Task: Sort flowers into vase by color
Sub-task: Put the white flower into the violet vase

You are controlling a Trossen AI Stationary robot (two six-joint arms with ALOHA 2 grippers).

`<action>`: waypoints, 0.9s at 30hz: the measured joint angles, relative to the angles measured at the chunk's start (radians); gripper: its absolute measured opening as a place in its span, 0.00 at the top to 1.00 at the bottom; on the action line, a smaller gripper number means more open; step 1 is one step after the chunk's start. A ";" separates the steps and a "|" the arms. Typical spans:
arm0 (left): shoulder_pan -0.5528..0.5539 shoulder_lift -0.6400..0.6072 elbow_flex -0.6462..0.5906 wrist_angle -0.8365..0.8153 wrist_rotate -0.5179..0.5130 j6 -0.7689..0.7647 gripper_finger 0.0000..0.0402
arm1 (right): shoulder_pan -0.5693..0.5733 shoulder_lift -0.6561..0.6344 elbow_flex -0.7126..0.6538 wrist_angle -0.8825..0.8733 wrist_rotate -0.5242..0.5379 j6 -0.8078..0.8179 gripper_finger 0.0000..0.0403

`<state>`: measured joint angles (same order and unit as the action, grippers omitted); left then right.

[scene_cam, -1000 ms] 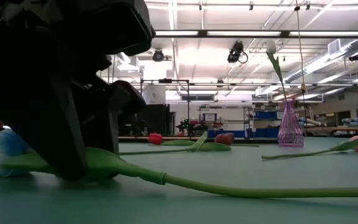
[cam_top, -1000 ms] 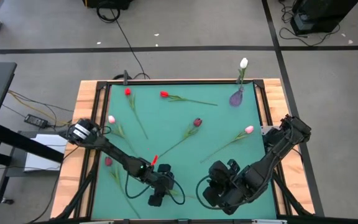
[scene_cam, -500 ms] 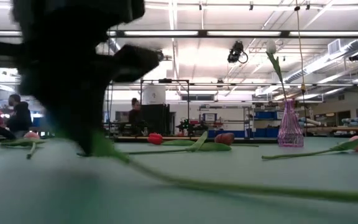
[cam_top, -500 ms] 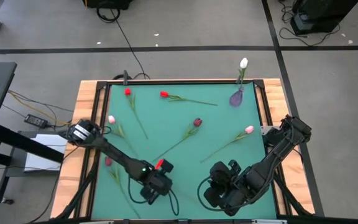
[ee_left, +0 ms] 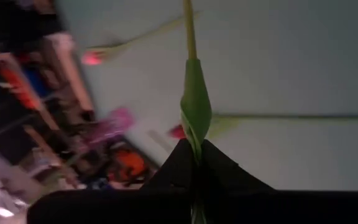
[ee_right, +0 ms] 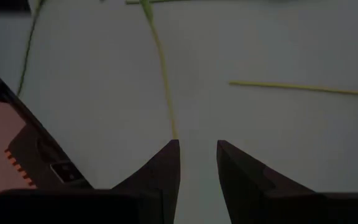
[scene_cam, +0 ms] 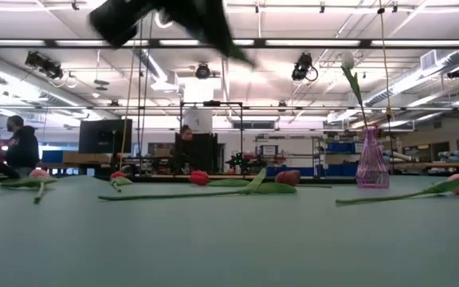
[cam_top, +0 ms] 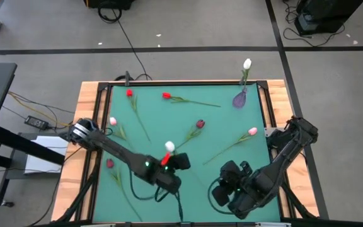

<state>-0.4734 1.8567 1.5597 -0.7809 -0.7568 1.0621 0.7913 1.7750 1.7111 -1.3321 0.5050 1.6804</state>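
My left gripper (cam_top: 179, 163) hangs above the near middle of the green table, shut on a white tulip whose head (cam_top: 169, 146) shows beside it. In the low view this gripper (scene_cam: 174, 14) is at the top, clear of the table. My right gripper (cam_top: 230, 181) waits open, high over the near right part; its wrist view (ee_right: 197, 155) shows bare stems ahead. A purple vase (cam_top: 239, 99) at the far right holds one white tulip (cam_top: 247, 64). Two red tulips (cam_top: 166, 96), a dark red one (cam_top: 200, 124) and pink ones (cam_top: 252, 131) lie flat on the table. My left gripper pinches the white tulip's green stem between its two fingers, at the place where a leaf (ee_left: 196, 118) wraps it. The stem (ee_left: 189, 25) runs straight on beyond the fingertips. The flower is lifted clear of the table.
A pink tulip (cam_top: 113, 121) and another bud (cam_top: 109, 163) lie near the left edge. A raised dark frame (cam_top: 169, 82) borders the table. In the low view the vase (scene_cam: 370, 163) stands at the far right, and people show in the room behind.
My left gripper, shut on the white tulip's stem, has risen from the near table and moved toward the far right. The whole flower has been lifted clear of the table, its head now showing beside the gripper. My right gripper has shifted slightly toward the right.
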 joint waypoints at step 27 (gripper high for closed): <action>0.259 -0.380 0.005 0.474 0.258 1.203 0.97 | -0.158 -0.322 0.001 0.348 0.156 -0.519 0.70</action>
<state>-0.2148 1.4767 1.5649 -0.3068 -0.4984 2.2652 0.6335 1.4526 1.7123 -0.9845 0.6614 1.1611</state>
